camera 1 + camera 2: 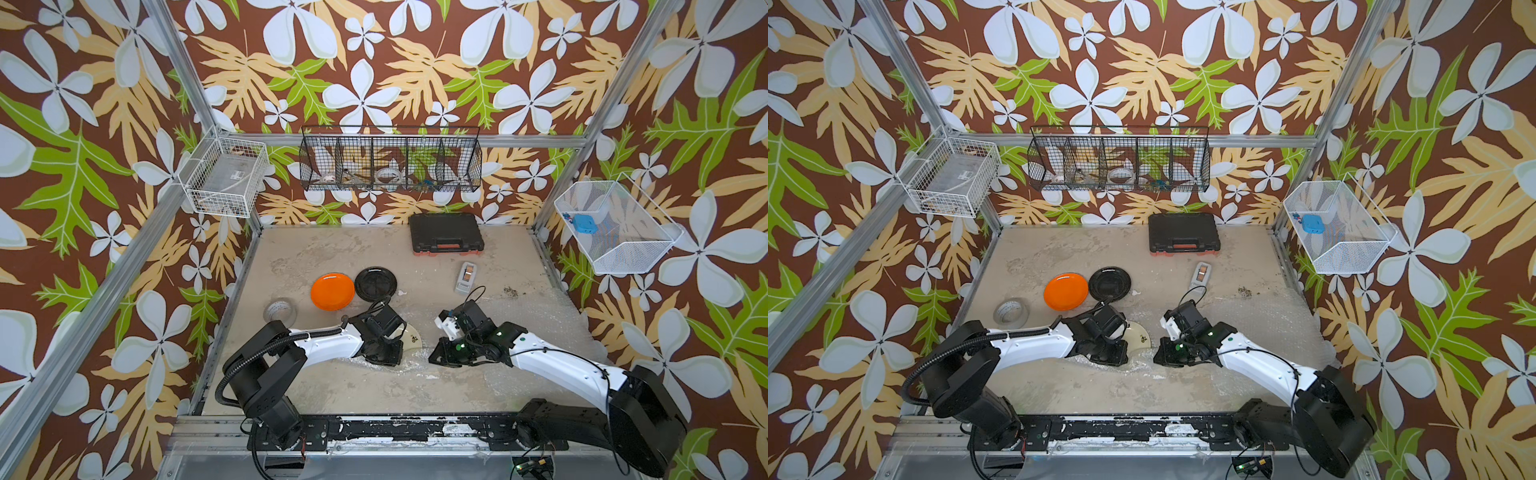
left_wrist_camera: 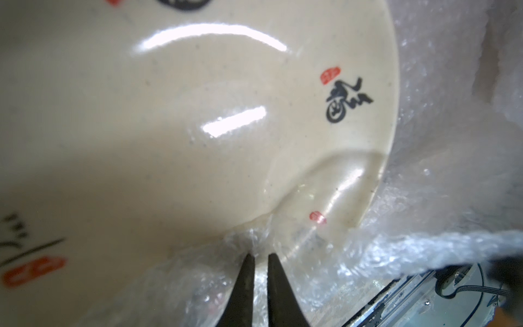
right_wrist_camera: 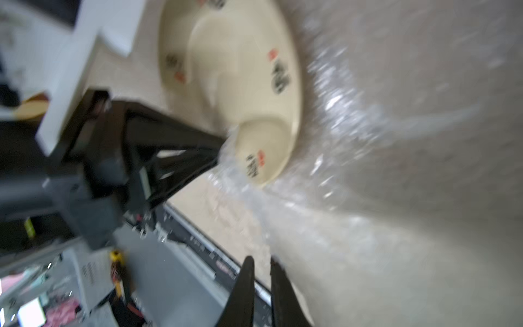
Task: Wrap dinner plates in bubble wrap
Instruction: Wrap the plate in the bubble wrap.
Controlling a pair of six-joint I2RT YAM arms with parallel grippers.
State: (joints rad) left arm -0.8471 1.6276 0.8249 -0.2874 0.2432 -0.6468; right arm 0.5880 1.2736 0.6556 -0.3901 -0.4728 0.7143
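Both top views hang high over the 6 o'clock edge of the tabletop (image 1: 374, 386), tilted down toward the back wall at 12 o'clock. They sit far enough back to take in both arms, and they share nearly the whole scene, shifted slightly sideways. The left wrist view looks along the left gripper (image 2: 261, 256), very near the cream plate (image 2: 169, 113). The right wrist view looks past the right gripper (image 3: 260, 259) from a little farther, blurred, and shares that plate, the bubble wrap (image 3: 353, 127) and the left gripper.
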